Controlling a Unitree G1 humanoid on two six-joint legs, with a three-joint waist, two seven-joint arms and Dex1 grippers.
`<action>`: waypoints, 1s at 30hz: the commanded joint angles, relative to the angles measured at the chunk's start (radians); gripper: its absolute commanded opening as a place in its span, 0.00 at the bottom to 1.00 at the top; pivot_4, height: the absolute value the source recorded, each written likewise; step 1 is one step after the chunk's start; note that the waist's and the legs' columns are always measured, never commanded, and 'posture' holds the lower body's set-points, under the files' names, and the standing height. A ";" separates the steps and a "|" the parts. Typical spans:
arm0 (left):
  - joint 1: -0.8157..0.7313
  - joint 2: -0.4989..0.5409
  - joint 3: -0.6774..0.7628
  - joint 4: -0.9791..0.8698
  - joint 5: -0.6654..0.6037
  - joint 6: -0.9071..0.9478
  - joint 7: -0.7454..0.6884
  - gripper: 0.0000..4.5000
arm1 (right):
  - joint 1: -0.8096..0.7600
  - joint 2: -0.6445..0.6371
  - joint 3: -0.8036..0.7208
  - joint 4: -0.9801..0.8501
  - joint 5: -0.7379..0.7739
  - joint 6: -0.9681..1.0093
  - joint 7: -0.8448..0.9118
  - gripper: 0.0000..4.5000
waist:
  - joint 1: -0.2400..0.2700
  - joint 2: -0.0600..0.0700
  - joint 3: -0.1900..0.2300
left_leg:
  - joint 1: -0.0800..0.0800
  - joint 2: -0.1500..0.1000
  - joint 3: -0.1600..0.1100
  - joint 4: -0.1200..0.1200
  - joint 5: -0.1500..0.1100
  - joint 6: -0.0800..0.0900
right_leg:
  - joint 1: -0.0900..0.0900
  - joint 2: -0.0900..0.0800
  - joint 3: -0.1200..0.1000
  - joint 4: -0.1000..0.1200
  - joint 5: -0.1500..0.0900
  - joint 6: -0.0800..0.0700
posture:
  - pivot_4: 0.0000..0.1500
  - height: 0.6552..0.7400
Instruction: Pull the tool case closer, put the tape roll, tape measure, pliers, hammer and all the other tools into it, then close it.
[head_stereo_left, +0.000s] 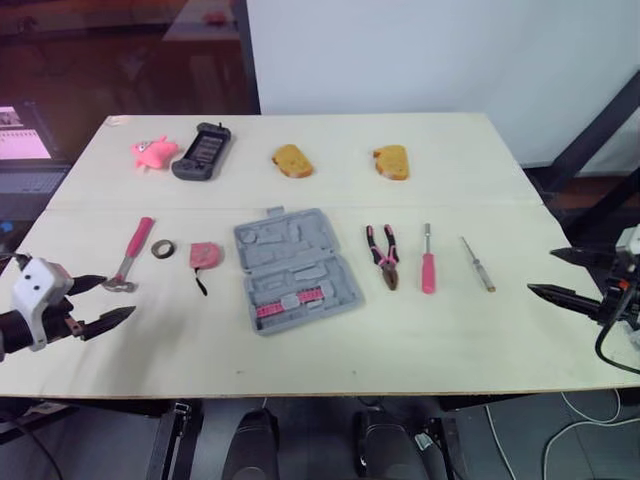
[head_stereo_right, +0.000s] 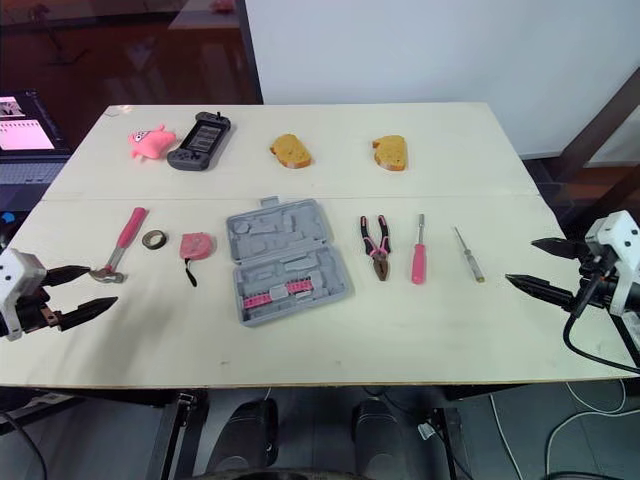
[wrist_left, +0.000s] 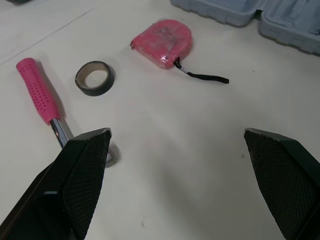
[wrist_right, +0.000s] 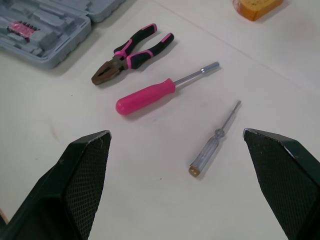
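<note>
The grey tool case (head_stereo_left: 294, 268) lies open mid-table with a pink bit strip in its near half. Left of it are the pink tape measure (head_stereo_left: 205, 256), the dark tape roll (head_stereo_left: 163, 248) and the pink-handled hammer (head_stereo_left: 130, 254). Right of the case lie the pliers (head_stereo_left: 384, 255), a pink screwdriver (head_stereo_left: 428, 261) and a slim clear-handled screwdriver (head_stereo_left: 478, 265). My left gripper (head_stereo_left: 102, 302) hovers open at the table's left edge, just near the hammer head. My right gripper (head_stereo_left: 562, 276) is open at the right edge, empty, apart from the tools.
Along the table's far side sit a pink plush toy (head_stereo_left: 153, 152), a black handheld device (head_stereo_left: 202, 151) and two yellow bread-like pieces (head_stereo_left: 292, 160) (head_stereo_left: 391, 161). A laptop (head_stereo_left: 25, 150) stands off the table's left. The near strip of the table (head_stereo_left: 330, 350) is bare.
</note>
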 joint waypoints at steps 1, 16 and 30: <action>-0.012 0.020 0.020 0.006 0.003 -0.043 0.004 0.99 | -0.025 0.003 -0.007 -0.017 0.013 0.003 -0.006 1.00 | 0.000 0.000 0.000 | 0.000 0.000 0.000 0.000 0.000 0.000 | 0.000 0.000 0.000 0.000 0.000 0.000 | 1.00 0.77; -0.004 0.047 0.034 -0.073 -0.011 0.066 0.043 0.99 | -0.067 0.033 0.089 -0.126 0.010 0.123 -0.090 1.00 | 0.000 0.000 0.000 | 0.000 0.000 0.000 0.000 0.000 0.000 | 0.000 0.000 0.000 0.000 0.000 0.001 | 1.00 0.77; -0.008 -0.021 -0.102 -0.552 -0.038 0.368 0.180 0.99 | -0.285 0.068 0.351 -0.456 -0.044 0.369 -0.235 1.00 | 0.000 0.000 0.000 | 0.000 0.000 0.000 -0.001 0.000 0.000 | -0.001 0.000 0.000 -0.001 0.000 0.000 | 1.00 0.77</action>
